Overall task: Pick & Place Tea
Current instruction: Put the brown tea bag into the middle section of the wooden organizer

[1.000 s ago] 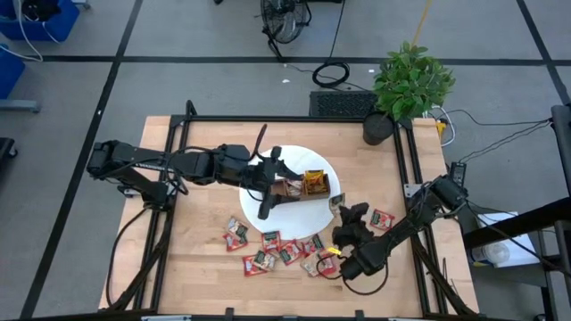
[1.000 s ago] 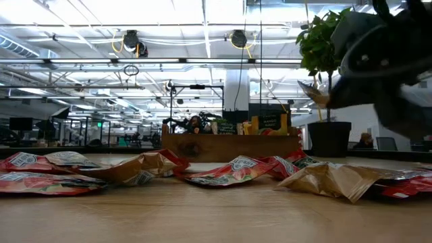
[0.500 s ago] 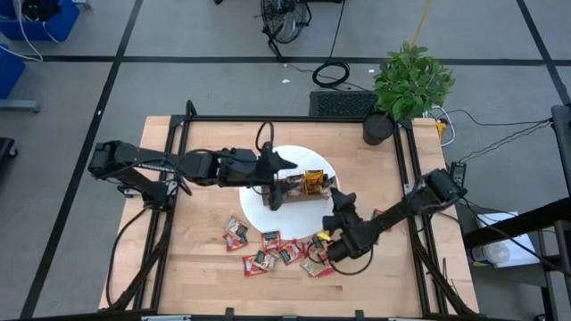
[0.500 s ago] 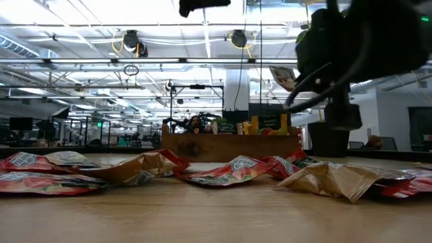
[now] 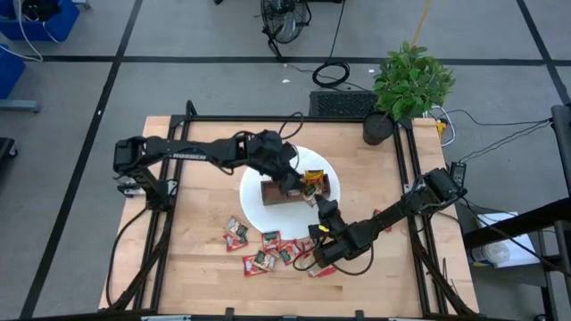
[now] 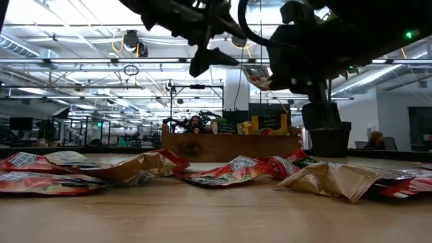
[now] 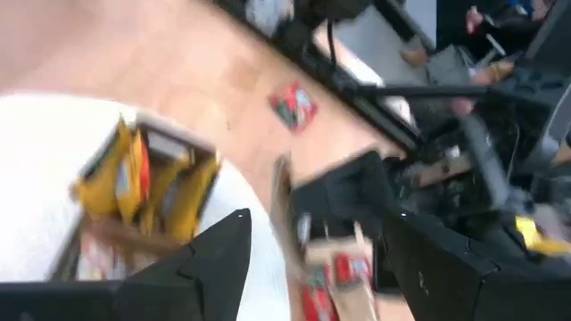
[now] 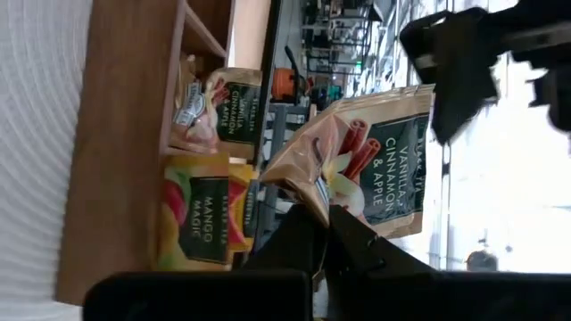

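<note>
A brown wooden tray [image 5: 299, 191] stands on a white plate [image 5: 259, 209] and holds yellow sachets [image 8: 201, 209] upright. My right gripper [image 5: 319, 207] hovers just near-right of the tray, shut on a tan tea sachet [image 8: 379, 165], which also shows in the low view [image 6: 258, 74]. My left gripper [image 5: 293, 180] hangs open over the tray, with nothing between its fingers [image 7: 210, 263]. Several red and tan sachets [image 5: 268, 248] lie flat on the table in front of the plate. My right gripper pinches the tan sachet by one edge near a corner [image 8: 314, 189] between its two shut fingers. The fingers reach roughly level from the table's near right. The sachet sticks out beyond the fingertips, lifted clear of table and tray, its printed face toward the wrist camera.
One red sachet [image 5: 382, 218] lies alone near the right arm. A potted plant [image 5: 406, 85] stands at the far right corner. The black frame rails [image 5: 406, 169] run along the table's sides.
My right gripper has carried the tan sachet toward the table's left, up to the tray, and its wrist has rolled. My left gripper has swung toward the right over the tray, sunk lower and rolled, staying open.
</note>
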